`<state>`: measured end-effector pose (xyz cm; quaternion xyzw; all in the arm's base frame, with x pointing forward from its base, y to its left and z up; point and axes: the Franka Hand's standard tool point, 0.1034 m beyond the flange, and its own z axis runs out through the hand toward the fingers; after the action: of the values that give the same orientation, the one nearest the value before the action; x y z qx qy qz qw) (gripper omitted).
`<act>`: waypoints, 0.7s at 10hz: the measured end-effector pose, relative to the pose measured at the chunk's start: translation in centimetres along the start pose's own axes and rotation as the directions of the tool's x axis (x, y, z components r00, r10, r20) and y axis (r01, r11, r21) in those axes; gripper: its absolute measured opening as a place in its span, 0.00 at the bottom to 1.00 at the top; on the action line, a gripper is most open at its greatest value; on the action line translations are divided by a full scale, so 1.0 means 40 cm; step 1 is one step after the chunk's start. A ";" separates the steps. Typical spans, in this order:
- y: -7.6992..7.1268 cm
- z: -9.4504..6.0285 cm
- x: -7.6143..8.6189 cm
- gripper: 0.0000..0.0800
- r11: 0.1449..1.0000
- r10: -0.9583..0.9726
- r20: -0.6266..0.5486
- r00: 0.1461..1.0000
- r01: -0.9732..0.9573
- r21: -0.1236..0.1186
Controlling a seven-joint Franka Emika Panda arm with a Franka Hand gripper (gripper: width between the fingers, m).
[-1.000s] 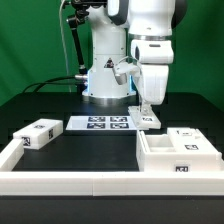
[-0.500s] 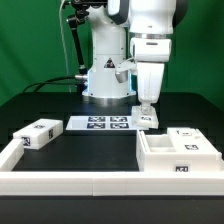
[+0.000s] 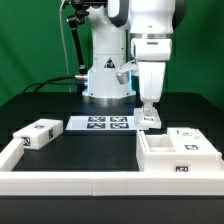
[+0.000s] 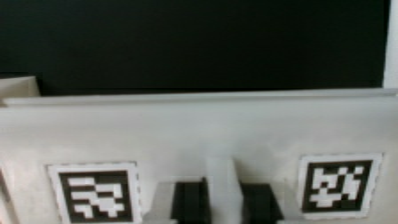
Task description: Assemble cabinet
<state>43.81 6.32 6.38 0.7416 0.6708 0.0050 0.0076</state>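
Observation:
The cabinet body (image 3: 178, 156), a large white open box with a tag on its front, sits at the exterior view's right. A small white tagged block (image 3: 151, 120) lies behind it, next to the marker board. My gripper (image 3: 148, 109) stands straight down on this block. In the wrist view the block (image 4: 214, 130) fills the picture with two tags, and my gripper (image 4: 221, 205) has its dark fingers (image 4: 187, 205) close together on a narrow white strip of it. Another tagged block (image 3: 37, 133) lies at the exterior view's left.
The marker board (image 3: 100, 123) lies flat in the middle, in front of the robot base (image 3: 105, 80). A long white border rail (image 3: 70, 182) runs along the front and up the left side. A further white tagged piece (image 3: 187, 135) rests at the cabinet body's back.
My gripper has shifted slightly toward the exterior view's right. The block in its fingers has moved with it; nothing else has moved.

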 end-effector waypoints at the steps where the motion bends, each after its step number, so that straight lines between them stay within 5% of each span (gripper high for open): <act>1: 0.007 0.001 0.004 0.09 1.000 -0.008 -0.009 1.000 0.008 -0.013; 7: 0.039 0.005 -0.007 0.09 0.998 -0.058 -0.008 0.998 0.058 -0.008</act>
<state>45.35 5.89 6.20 0.7218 0.6920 0.0107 0.0079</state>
